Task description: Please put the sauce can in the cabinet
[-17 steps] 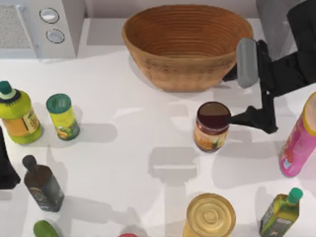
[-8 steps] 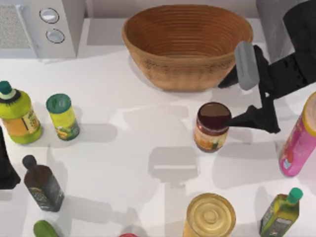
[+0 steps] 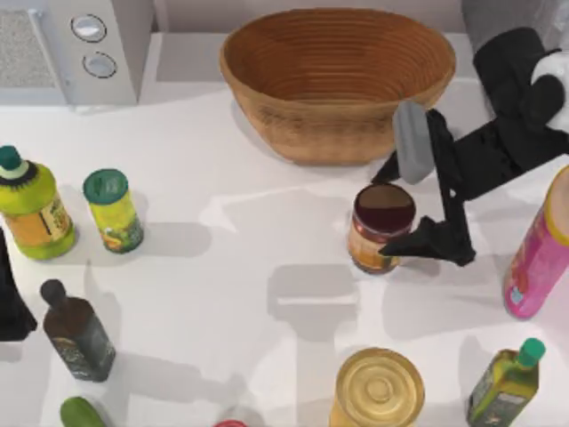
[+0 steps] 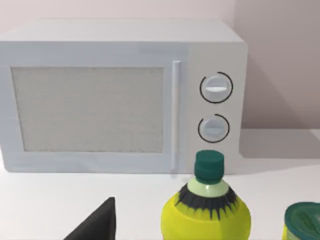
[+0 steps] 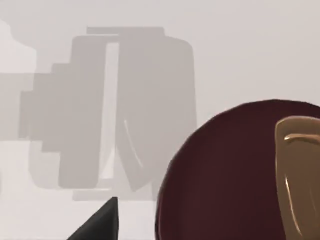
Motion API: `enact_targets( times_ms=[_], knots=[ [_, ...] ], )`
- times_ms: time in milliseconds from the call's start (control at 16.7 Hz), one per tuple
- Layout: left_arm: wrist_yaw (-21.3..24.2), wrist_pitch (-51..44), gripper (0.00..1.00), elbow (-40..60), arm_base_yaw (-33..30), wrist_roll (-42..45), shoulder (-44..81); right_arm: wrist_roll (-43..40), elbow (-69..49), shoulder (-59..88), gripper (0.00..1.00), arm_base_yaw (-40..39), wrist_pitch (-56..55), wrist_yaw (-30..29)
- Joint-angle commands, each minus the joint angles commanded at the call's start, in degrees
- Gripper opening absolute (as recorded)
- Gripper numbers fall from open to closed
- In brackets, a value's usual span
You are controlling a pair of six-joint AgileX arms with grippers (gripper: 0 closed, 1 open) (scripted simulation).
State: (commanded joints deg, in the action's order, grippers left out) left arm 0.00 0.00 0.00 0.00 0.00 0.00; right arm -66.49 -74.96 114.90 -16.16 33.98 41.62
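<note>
- The right gripper (image 3: 388,206) is at the can (image 3: 380,227), fingers spread open: one fingertip (image 3: 392,248) touches the can's near side, the other reaches toward its far side by the basket (image 3: 336,78).
- The can stands upright on the table (image 3: 231,240), between those fingers and just in front of the basket.
- In the right wrist view the can's maroon top (image 5: 225,175) sits beside a dark fingertip (image 5: 100,222).
- The left arm (image 3: 11,298) is parked at the left edge; I cannot tell its fingers' state.

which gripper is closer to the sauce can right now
Right. The right gripper is at the sauce can, one finger at its basket side, the other at its near right side. The left arm sits parked at the table's far left edge.
</note>
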Motion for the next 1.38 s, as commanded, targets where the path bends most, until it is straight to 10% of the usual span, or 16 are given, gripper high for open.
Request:
enact_targets(
  times_ms=[960,1380],
  knots=[
    [0.0,0.0,1.00,0.0,0.0,0.0,0.0,3.3,3.5,5.8,1.00,-2.4,-11.6,-0.8],
    [0.0,0.0,1.00,0.0,0.0,0.0,0.0,3.3,3.5,5.8,0.47,-2.4,-11.6,-0.8]
  ],
)
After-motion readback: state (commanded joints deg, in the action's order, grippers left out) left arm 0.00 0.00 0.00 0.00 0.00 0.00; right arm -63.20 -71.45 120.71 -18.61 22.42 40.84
